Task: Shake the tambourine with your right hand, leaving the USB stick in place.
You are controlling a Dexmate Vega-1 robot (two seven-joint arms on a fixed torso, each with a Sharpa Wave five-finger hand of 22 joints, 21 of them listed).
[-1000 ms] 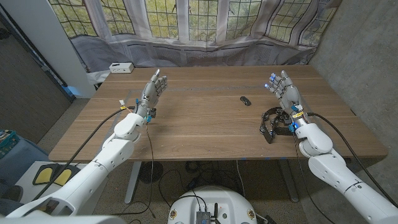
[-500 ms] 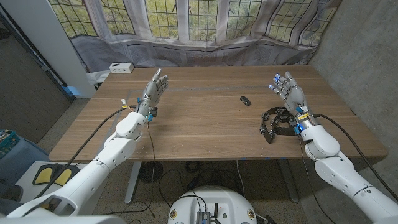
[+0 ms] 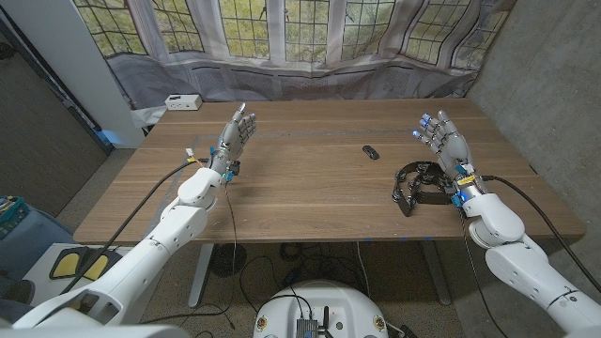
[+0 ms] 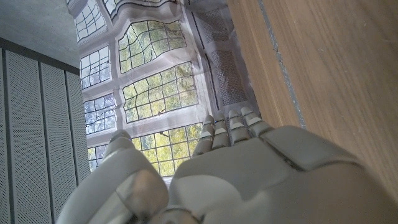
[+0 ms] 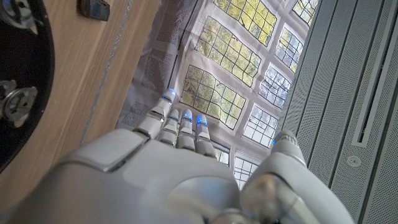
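Observation:
A black tambourine (image 3: 419, 185) with metal jingles lies on the wooden table (image 3: 310, 188) at the right, near the front edge; its rim and a jingle (image 5: 15, 99) appear in the right wrist view. A small dark USB stick (image 3: 372, 151) lies on the table's middle right, also seen as the USB stick (image 5: 93, 8) in the right wrist view. My right hand (image 3: 441, 143) is raised above the table just right of the tambourine, fingers straight and apart, holding nothing. My left hand (image 3: 232, 138) is raised over the left side, fingers extended, empty.
A small white box (image 3: 182, 101) sits at the table's far left corner. A curtain printed with windows (image 3: 310, 42) hangs behind the table. Cables run along both arms. A concrete wall stands at the right.
My right hand has drifted to the right, from above the tambourine's far side to just beside it. The left hand and the objects have stayed put.

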